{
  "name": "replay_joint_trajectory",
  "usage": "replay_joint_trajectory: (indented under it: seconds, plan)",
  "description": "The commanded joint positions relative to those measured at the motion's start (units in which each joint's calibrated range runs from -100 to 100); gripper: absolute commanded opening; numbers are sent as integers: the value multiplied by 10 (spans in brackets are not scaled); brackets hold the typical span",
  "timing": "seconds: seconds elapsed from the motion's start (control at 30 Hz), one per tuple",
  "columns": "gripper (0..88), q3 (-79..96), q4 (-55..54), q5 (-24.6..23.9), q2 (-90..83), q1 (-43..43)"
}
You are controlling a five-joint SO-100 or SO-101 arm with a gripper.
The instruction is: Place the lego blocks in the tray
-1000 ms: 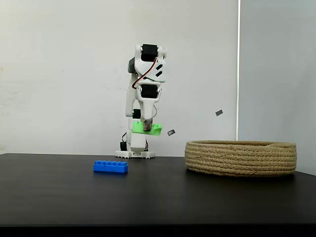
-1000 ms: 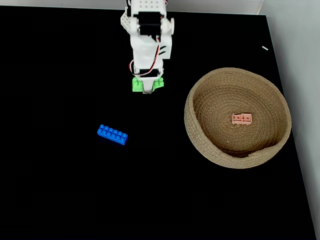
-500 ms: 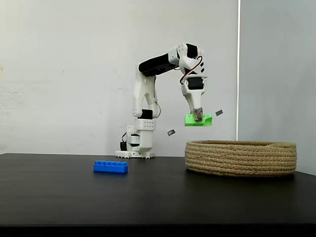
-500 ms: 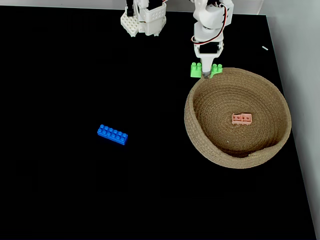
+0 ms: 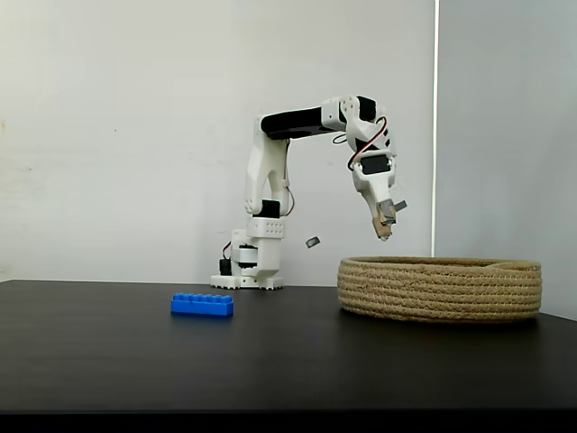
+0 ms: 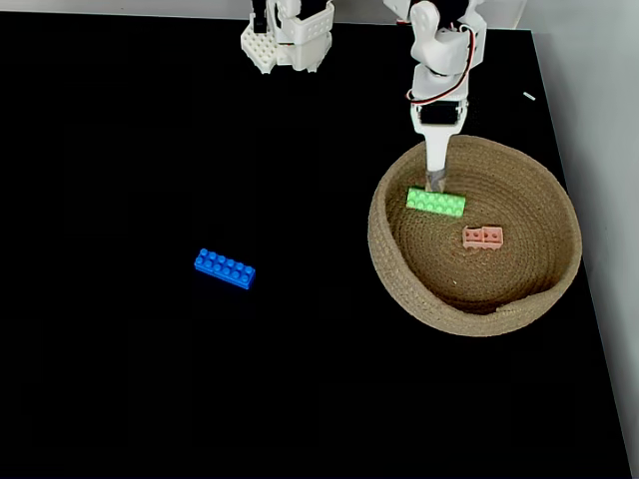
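In the side-on fixed view, the tray wall hides whatever lies inside it. From above, the arm's base is cut off at 12 o'clock, and the tool gap is too small to judge.

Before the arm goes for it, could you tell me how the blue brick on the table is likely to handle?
The blue brick looks like stiff moulded plastic, so it probably won't flex. Lying flat on its long side, it seems unlikely to roll or tip. It is small, so likely light, and may skid on the smooth dark table if nudged.
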Motion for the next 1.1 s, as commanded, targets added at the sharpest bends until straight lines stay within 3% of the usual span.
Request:
replay_joint_trajectory:
  seconds: [0.0,0.13,0.3,0.4,0.53,0.8,1.07]
  plan:
    - [357,-1,29,-2,-14,11]
    - [363,34,91,12,-42,70]
    - [265,86,56,48,-110,270]
    - [286,80,39,69,-115,350]
    - [355,96,61,89,-118,389]
    - [381,126,-8,131,-99,487]
    - [347,55,-8,162,-17,511]
